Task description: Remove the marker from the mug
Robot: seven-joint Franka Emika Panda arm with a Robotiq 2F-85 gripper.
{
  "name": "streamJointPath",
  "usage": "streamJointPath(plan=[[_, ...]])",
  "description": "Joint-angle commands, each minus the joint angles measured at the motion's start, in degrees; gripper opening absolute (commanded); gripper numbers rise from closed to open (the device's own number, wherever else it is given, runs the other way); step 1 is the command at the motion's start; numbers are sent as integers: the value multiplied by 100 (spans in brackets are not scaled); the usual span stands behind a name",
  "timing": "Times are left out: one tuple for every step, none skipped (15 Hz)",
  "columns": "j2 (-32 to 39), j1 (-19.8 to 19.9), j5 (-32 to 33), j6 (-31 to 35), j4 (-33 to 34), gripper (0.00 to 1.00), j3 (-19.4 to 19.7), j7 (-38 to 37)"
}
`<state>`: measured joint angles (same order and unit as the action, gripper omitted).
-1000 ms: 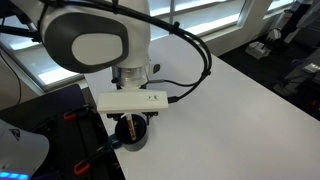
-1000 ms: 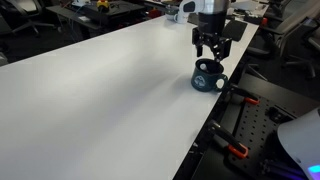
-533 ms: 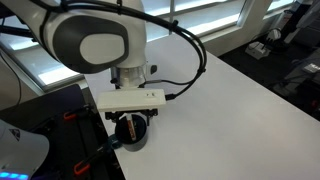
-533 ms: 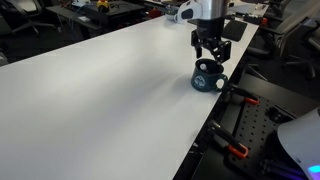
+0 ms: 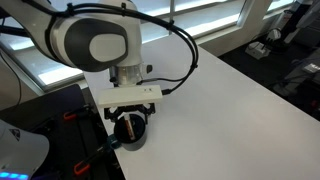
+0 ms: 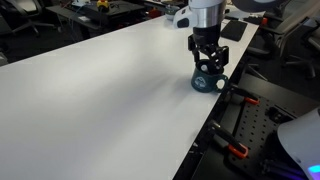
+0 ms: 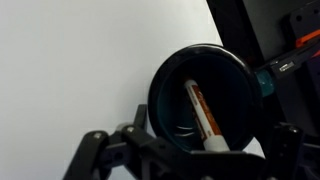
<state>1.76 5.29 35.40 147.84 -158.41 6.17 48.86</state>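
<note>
Fingertips of my gripper (image 6: pixel 209 68) blur into the dark mug (image 6: pixel 208 80) in both exterior views, but I can make out the marker in one of them. In an exterior view the white wrist block (image 5: pixel 128 94) sits above the mug. The wrist view looks down into the mug, where the marker (image 7: pixel 202 112) leans inside. Its orange-red band runs from 12 toward 6 o'clock, with the pale end lowest and partly cut off by my gripper body. My two fingers (image 7: pixel 90 150) show only as dark stubs at the bottom edge. They are spread wide at 8 and 4 o'clock of the mug and grip nothing. The mug stands close to the table (image 7: pixel 80 60) edge at its 3 o'clock, with a dark frame and orange clamps (image 7: pixel 308 38) beyond. Bare white surface lies open from 9 to 12 o'clock. I count one mug and one marker.
</note>
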Motion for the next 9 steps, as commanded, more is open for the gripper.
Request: streamJointPath(plan=[[19,-42,206,56,-30,100,-68,-291],[15,-43,215,56,-32,100,-74,-293],[-28,-40,222,64,-52,100,-78,-288],[-74,-38,225,73,-73,100,-81,-292],[-136,-38,212,63,-100,100,-87,-286],[-191,-37,218,66,-129,100,-89,-283],[-253,-35,209,76,-169,100,-90,-269],[-295,-35,204,66,-193,100,-92,-275],[-355,-34,204,68,-233,100,-92,-289]])
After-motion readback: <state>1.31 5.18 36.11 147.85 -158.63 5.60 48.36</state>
